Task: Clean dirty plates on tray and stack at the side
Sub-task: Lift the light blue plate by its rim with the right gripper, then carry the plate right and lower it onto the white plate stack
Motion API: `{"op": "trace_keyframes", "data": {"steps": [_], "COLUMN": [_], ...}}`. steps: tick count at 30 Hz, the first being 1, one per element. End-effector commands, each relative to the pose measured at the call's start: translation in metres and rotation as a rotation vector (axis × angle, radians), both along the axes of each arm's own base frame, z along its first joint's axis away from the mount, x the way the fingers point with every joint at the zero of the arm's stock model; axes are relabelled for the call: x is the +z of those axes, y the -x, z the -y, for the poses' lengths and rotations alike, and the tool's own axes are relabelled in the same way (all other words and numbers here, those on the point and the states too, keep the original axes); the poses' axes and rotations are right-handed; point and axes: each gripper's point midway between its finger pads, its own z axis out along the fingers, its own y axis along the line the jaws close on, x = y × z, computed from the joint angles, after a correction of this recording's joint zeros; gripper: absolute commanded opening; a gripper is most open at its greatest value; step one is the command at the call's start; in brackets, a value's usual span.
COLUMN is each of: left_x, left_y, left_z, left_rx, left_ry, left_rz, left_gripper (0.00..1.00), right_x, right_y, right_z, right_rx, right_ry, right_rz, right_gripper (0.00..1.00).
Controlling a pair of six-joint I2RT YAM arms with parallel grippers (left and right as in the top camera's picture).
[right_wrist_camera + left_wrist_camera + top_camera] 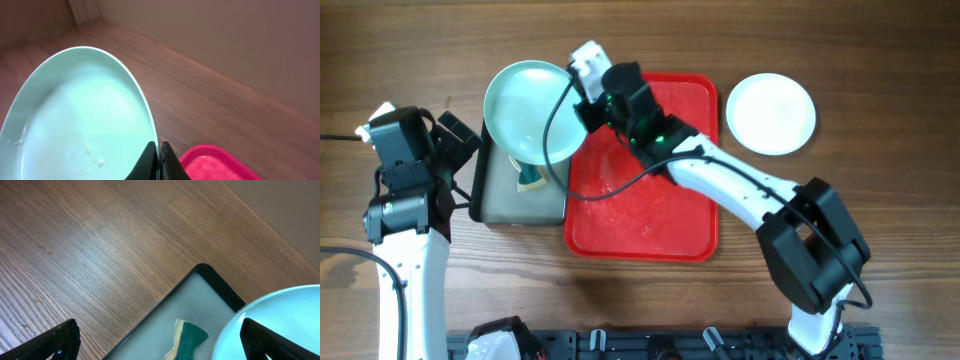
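Left pincer (160, 330) stands wide open with nothing between its black fingers (55, 342). It hangs over the brown wood-grain worktop (880, 230), just beside the left edge of the small grey rectangular tray with a black rim (492, 205). A green and yellow sponge (531, 180) lies inside that grey tray.

Over the far part of the grey tray sits the pale mint-aqua round shallow plate (525, 105), which hides that end of it. I cannot tell whether the plate touches the grey tray. A few small pale specks show on the plate's inner face in the right wrist view.

The right pincer (159, 160) is closed tight on the mint-aqua plate's right rim, its two dark fingers pressed together with the thin edge between them. The arm behind it reaches in across the large red rectangular plastic tray (650, 225), which lies just right of the grey tray, their long sides nearly touching. No plate is lying on the red tray.

Right of the red tray, near its far corner but apart from it, a white round shallow plate (771, 112) lies flat on the worktop.
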Motion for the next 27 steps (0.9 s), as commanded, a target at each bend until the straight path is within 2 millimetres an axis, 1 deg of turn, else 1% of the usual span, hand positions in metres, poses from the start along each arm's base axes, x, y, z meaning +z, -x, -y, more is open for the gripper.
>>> {"op": "trace_keyframes", "data": {"steps": [1, 2, 4, 7, 8, 9, 11, 14, 15, 16, 17, 20, 21, 22, 24, 25, 26, 27], "left_x": [0.003, 0.003, 0.003, 0.003, 0.003, 0.003, 0.003, 0.003, 0.003, 0.003, 0.003, 0.003, 0.003, 0.003, 0.003, 0.003, 0.003, 0.003], "left_y": [-0.001, -0.001, -0.001, -0.001, -0.001, -0.001, -0.001, -0.001, -0.001, -0.001, -0.001, -0.001, -0.001, -0.001, -0.001, -0.001, -0.001, -0.001], "left_z": [-0.002, -0.002, -0.002, -0.002, -0.002, -0.002, -0.002, -0.002, -0.002, -0.002, -0.002, -0.002, -0.002, -0.002, -0.002, -0.002, -0.003, -0.002], "left_rx": [0.016, 0.016, 0.016, 0.016, 0.016, 0.016, 0.016, 0.016, 0.016, 0.016, 0.016, 0.016, 0.016, 0.016, 0.016, 0.016, 0.016, 0.016], "left_ry": [0.005, 0.005, 0.005, 0.005, 0.005, 0.005, 0.005, 0.005, 0.005, 0.005, 0.005, 0.005, 0.005, 0.005, 0.005, 0.005, 0.005, 0.005], "left_rz": [0.011, 0.011, 0.011, 0.011, 0.011, 0.011, 0.011, 0.011, 0.011, 0.011, 0.011, 0.011, 0.011, 0.012, 0.011, 0.011, 0.012, 0.011], "left_gripper": [1.00, 1.00, 1.00, 1.00, 1.00, 1.00, 1.00, 1.00, 1.00, 1.00, 1.00, 1.00, 1.00, 1.00, 1.00, 1.00, 1.00, 1.00], "right_x": [0.009, 0.005, -0.004, -0.004, 0.001, 0.008, 0.017, 0.030, 0.032, 0.032, 0.031, 0.016, 0.009, 0.006, 0.002, 0.000, -0.003, -0.007], "right_y": [0.019, 0.021, 0.021, 0.019, 0.017, 0.013, 0.009, -0.001, -0.004, -0.009, -0.013, -0.024, -0.025, -0.026, -0.028, -0.030, -0.031, -0.031], "right_z": [-0.011, -0.008, 0.004, 0.020, 0.030, 0.045, 0.065, 0.119, 0.136, 0.160, 0.179, 0.245, 0.273, 0.287, 0.323, 0.344, 0.368, 0.385], "right_rx": [0.153, 0.174, 0.154, 0.122, 0.103, 0.075, 0.039, -0.066, -0.101, -0.151, -0.190, -0.325, -0.386, -0.416, -0.494, -0.540, -0.606, -0.656], "right_ry": [-0.193, -0.190, -0.161, -0.142, -0.139, -0.138, -0.135, -0.127, -0.126, -0.126, -0.126, -0.112, -0.115, -0.118, -0.135, -0.143, -0.142, -0.133], "right_rz": [-0.216, -0.246, -0.301, -0.338, -0.345, -0.353, -0.362, -0.399, -0.411, -0.430, -0.445, -0.513, -0.551, -0.564, -0.587, -0.593, -0.596, -0.596], "right_gripper": [0.04, 0.04, 0.04, 0.04, 0.04, 0.04, 0.04, 0.04, 0.04, 0.04, 0.04, 0.04, 0.04, 0.04, 0.04, 0.04, 0.04, 0.04]}}
